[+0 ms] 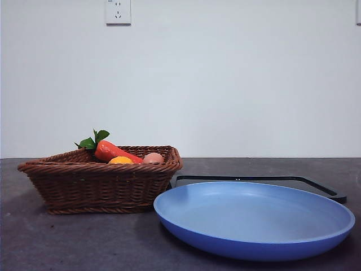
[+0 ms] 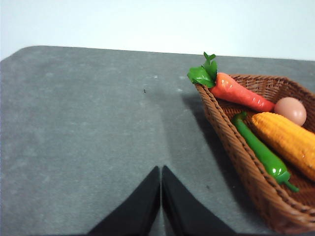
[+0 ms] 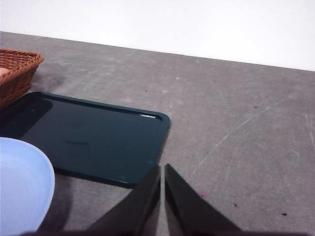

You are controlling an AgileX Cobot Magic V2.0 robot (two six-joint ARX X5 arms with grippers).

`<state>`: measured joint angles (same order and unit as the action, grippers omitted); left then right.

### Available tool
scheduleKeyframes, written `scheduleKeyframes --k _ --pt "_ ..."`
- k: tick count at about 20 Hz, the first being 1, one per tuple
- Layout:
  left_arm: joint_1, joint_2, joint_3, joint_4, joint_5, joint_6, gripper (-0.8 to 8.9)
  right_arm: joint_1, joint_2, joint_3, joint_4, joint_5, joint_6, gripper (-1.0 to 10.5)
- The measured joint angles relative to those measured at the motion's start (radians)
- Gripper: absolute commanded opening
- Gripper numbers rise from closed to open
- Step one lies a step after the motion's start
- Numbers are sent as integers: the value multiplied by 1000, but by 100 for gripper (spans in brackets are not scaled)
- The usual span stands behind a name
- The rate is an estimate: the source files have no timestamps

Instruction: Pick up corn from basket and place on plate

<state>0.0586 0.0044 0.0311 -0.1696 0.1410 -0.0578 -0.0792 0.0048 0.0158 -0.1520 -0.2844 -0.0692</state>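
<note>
The corn (image 2: 288, 137) is located inside the wicker basket (image 2: 246, 157), lying lengthwise along the basket floor; in the front view only a small yellow-orange portion of it (image 1: 120, 160) is seen above the braided rim of the basket (image 1: 96, 186). Beside the corn, a green chili pepper (image 2: 261, 150) is laid between it and the near basket wall. A carrot (image 2: 241, 92) is propped at the far end of the basket, its green leaves projecting over the rim, and a small peach-pink ball (image 2: 291, 109) is seated between the carrot and the end of the corn. In the front view the carrot (image 1: 113, 151) and the ball (image 1: 153, 158) are also visible above the rim. The blue plate (image 1: 254, 220) is positioned on the grey table (image 1: 67, 243) just beside the basket, and nothing is seen on it. A flat black tray (image 3: 88, 137) is placed behind the plate, close to the basket corner; the plate rim (image 3: 24, 187) overlaps the tray's near edge in the right wrist view. The left gripper (image 2: 161, 184) is held above bare table surface, beside the basket and clear of it, with its jaws closed together and nothing gripped. The right gripper (image 3: 162, 182) is held above the table near the corner of the tray, its jaws likewise brought together with nothing between them. Neither arm is seen in the front view.
</note>
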Motion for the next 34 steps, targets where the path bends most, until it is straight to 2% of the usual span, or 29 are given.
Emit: scheduleKeyframes --k 5,11,15,18,24,28,34 --pt "0 0 0 1 0 -107 8 0 0 0 0 -2 65 2" --pt "0 0 0 1 7 -260 7 0 0 0 2 -3 243 2" --pt "0 0 1 1 58 -333 7 0 0 0 2 -3 356 2" --pt "0 1 16 -21 107 -372 7 0 0 14 -6 -3 410 2" --pt "0 24 150 -138 122 -396 7 0 2 128 -28 -3 439 2" --pt "0 77 240 -216 167 -392 7 0 37 226 -109 -4 439 2" --pt "0 204 400 -298 274 -328 7 0 154 390 -272 -58 373 2"
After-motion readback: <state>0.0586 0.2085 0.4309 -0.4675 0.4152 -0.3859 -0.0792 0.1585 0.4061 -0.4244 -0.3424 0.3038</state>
